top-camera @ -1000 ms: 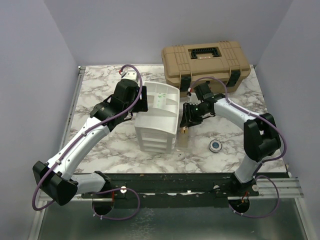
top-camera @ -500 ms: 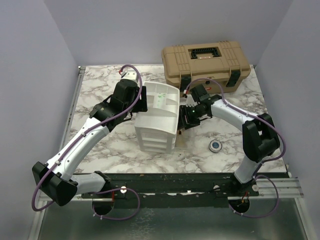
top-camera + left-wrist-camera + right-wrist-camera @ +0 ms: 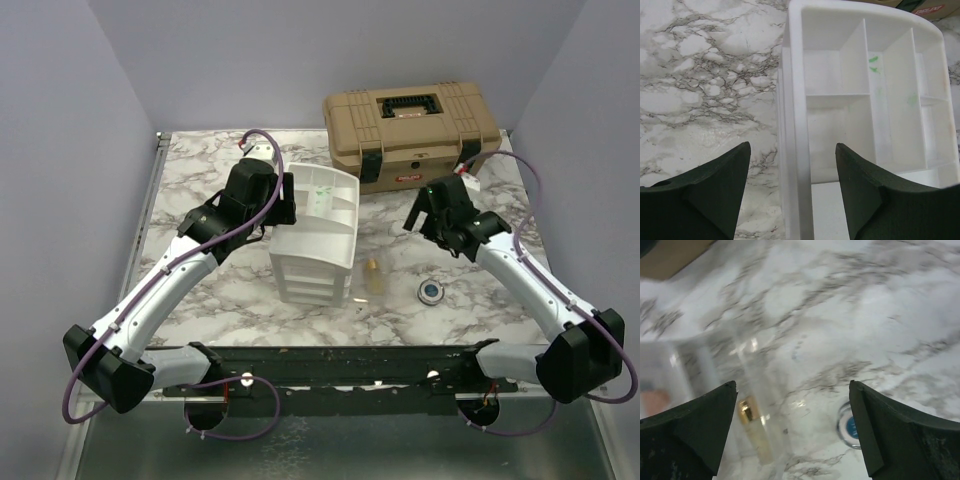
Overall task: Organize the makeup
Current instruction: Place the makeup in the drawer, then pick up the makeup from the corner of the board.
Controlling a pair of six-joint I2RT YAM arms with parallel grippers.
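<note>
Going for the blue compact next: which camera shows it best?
Top external: the round blue-centred compact lies whole and sharp on the marble table, right of the small tube. Right wrist shows it blurred, its edge behind the right gripper finger. Left wrist does not show it.

On the blurred marble table (image 3: 840,300), a gold-capped tube (image 3: 756,432) lies at 7 o'clock and a blue-centred compact (image 3: 847,426) at 5 o'clock, below the tool (image 3: 792,385), its jaws spread wide.

White drawer unit (image 3: 315,255) mid-table, closed tan toolbox (image 3: 410,125) back right, marble tabletop (image 3: 200,170)
</note>
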